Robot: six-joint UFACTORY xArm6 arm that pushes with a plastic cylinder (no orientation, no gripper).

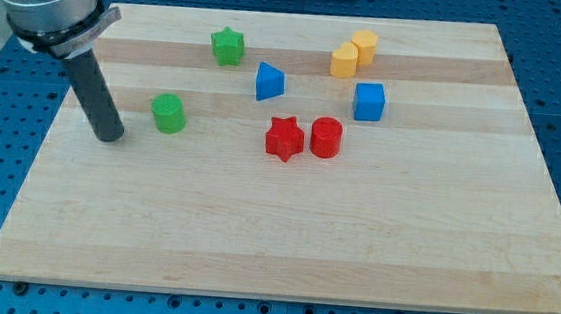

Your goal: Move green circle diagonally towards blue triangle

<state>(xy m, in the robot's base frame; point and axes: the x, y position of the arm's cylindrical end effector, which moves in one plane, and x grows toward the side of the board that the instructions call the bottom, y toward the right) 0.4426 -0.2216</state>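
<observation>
**Q:** Where do the task's pieces lie on the surface?

**A:** The green circle stands in the left half of the board. The blue triangle lies up and to the view's right of it, well apart. A green star sits nearer the view's top, above the gap between the two.

**Q:** Where is my tip, and what of a claw?

**A:** My tip rests on the wood just to the view's left of the green circle and a little lower, apart from it, not touching. There is no claw on this rig, only a plain rod, so nothing opens, closes or holds anything.

**Q:** Which step is in hand?

**A:** Judged from the layout, the approach: the circle appears not yet pushed.

**Q:** What does the next move call for?

**A:** Probably a push up and rightward through the circle's centre. The tip already lies roughly on the side opposite the triangle. An off-centre contact could send the circle toward the red star or the green star.
</observation>
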